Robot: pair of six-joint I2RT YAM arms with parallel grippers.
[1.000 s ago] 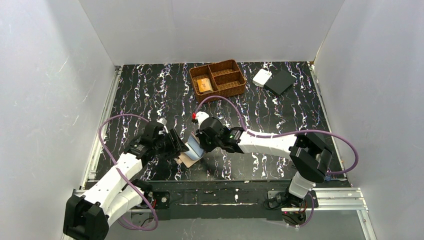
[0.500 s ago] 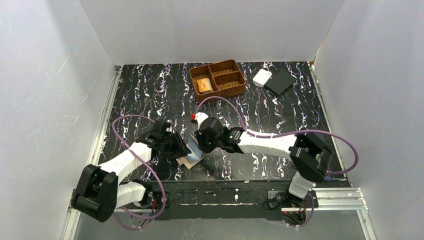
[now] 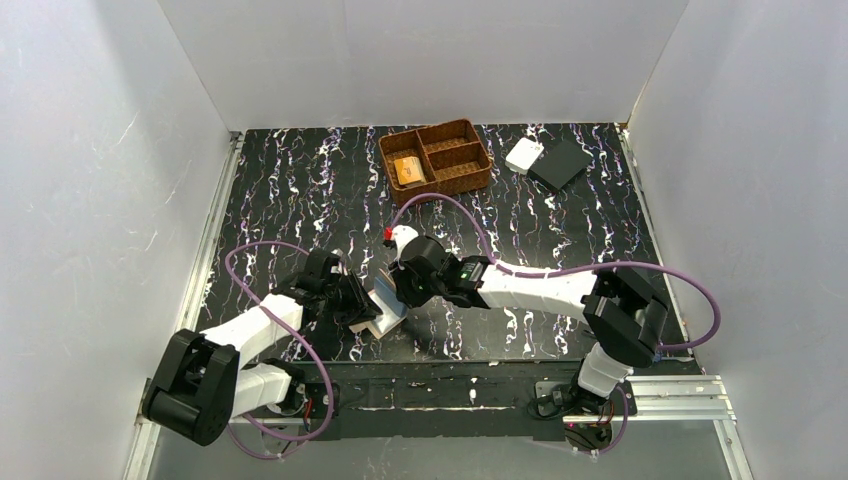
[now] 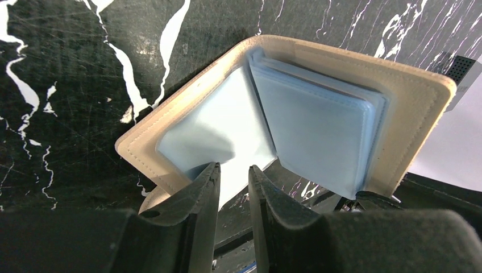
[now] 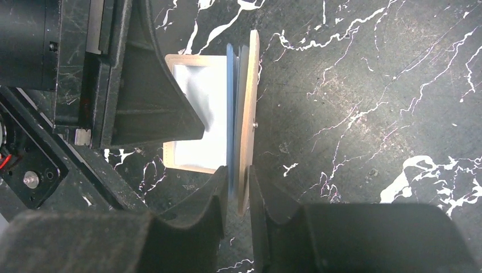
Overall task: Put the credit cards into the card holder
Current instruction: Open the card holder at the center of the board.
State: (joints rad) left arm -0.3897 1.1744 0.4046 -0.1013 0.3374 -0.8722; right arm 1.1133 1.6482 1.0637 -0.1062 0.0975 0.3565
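The card holder (image 3: 385, 302) lies open near the table's front middle, tan outside with pale blue sleeves (image 4: 318, 114). One half lies flat (image 5: 196, 108); the other stands upright (image 5: 248, 102). My right gripper (image 5: 237, 173) straddles the top edge of the upright half, its jaws slightly apart, with a thin gap beside the tan cover. My left gripper (image 4: 233, 168) has its tips on the near edge of the flat half, jaws narrowly apart over a blue sleeve. From above, the left gripper (image 3: 360, 305) and right gripper (image 3: 395, 290) meet at the holder. An orange credit card (image 3: 408, 170) lies in the basket.
A brown woven basket (image 3: 487, 160) with three compartments stands at the back middle. A white rectangular piece (image 3: 523, 155) and a flat black square (image 3: 560, 163) lie at the back right. Purple cables loop over both arms.
My left arm swung in to the holder and narrowed its jaws. The right jaws loosened off the upright half. The holder shifted slightly towards the left gripper.
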